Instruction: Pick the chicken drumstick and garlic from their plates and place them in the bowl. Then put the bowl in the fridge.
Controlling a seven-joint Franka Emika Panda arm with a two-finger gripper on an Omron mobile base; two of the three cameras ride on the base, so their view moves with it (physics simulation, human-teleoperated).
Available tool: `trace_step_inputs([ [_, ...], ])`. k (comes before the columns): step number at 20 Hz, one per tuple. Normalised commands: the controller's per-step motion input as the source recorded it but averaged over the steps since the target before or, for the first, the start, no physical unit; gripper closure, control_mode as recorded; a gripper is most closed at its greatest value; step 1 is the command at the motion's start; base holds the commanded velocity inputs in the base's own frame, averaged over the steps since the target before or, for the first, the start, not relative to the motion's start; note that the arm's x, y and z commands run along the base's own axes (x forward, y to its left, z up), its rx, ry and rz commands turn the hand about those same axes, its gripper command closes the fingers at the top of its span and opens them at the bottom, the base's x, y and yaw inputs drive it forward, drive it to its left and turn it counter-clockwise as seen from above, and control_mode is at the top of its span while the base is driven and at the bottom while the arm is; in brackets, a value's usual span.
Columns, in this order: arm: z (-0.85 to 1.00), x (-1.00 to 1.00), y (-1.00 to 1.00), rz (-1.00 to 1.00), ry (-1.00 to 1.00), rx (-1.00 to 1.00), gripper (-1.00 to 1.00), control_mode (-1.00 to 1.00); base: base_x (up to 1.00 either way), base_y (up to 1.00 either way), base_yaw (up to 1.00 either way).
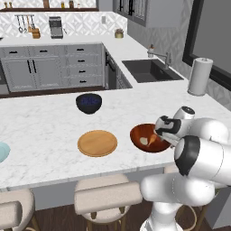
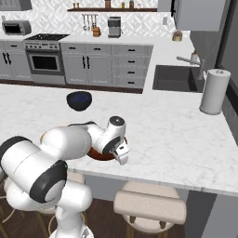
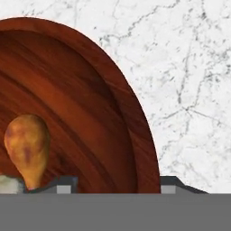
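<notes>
Left base view: gripper [image 1: 159, 135] sits low over the near right rim of the bowl [image 1: 137, 133] on the desk [image 1: 45, 131]; garlic [image 1: 143, 141] and chicken drumstick [image 1: 152, 142] lie inside. Tan plate [image 1: 97, 143] just left of the bowl, blue plate [image 1: 2, 151] at far left, dark bowl [image 1: 89, 102] behind.

Right base view: arm covers most of the bowl [image 2: 100, 155].

Hand view: drumstick [image 3: 28, 148] inside the bowl [image 3: 90, 108], one fingertip [image 3: 62, 184] inside the rim, the other outside. Jaws spread, straddling the rim, pinching nothing yet.
</notes>
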Motion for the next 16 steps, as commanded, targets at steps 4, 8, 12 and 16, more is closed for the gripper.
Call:
trace_step_inputs([
  [4, 0.03, -0.05, 0.0, 0.0, -0.01, 0.0, 1.0, -1.0, 0.0, 0.0, 0.0],
  [8, 0.31, -0.33, 0.02, 0.0, -0.01, 0.01, 1.0, -1.0, 0.0, 0.0, 0.0],
  [12, 0.98, -0.83, 0.0, 0.0, -0.19, 0.1, 1.0, -1.0, 0.0, 0.0, 0.0],
  [16, 1.0, -0.88, 0.04, 0.0, -0.04, 0.24, 1.0, -1.0, 0.0, 0.0, 0.0],
])
